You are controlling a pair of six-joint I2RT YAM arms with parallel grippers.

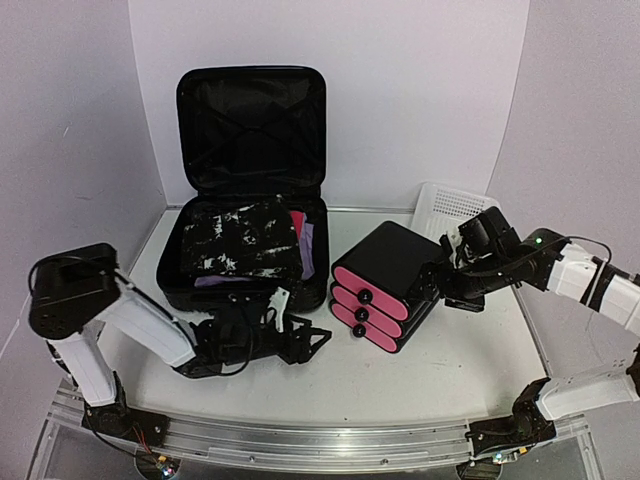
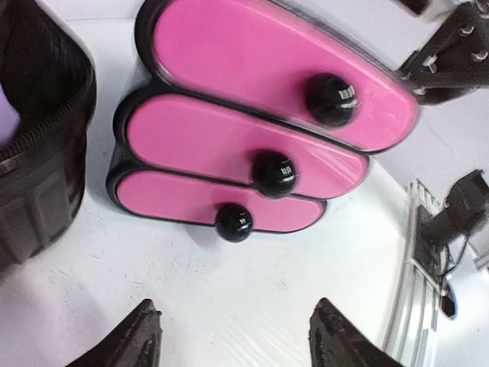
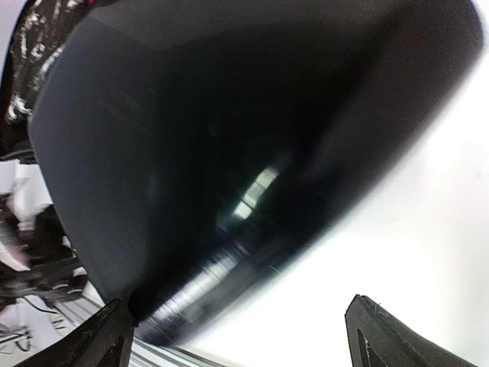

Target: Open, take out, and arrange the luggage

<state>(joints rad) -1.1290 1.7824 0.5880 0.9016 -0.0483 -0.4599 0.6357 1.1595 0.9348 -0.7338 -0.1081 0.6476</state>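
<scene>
Upper centre: open large black hard-shell suitcase (image 1: 250,120); stiff, bulky, probably heavy; grip at rim. Left end effector (image 2: 235,321), right end effector (image 3: 237,306): fingers apart, empty.

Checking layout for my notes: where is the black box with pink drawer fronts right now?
Top view: the drawer box stands right of centre on the table, just right of the open luggage, with the white basket behind it.

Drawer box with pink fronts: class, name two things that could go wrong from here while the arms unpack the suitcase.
The open right tool sits behind the drawer box; a nudge might slide it into the luggage. The open left tool lies low near the luggage; rising, it could snag the zipper edge.
</scene>
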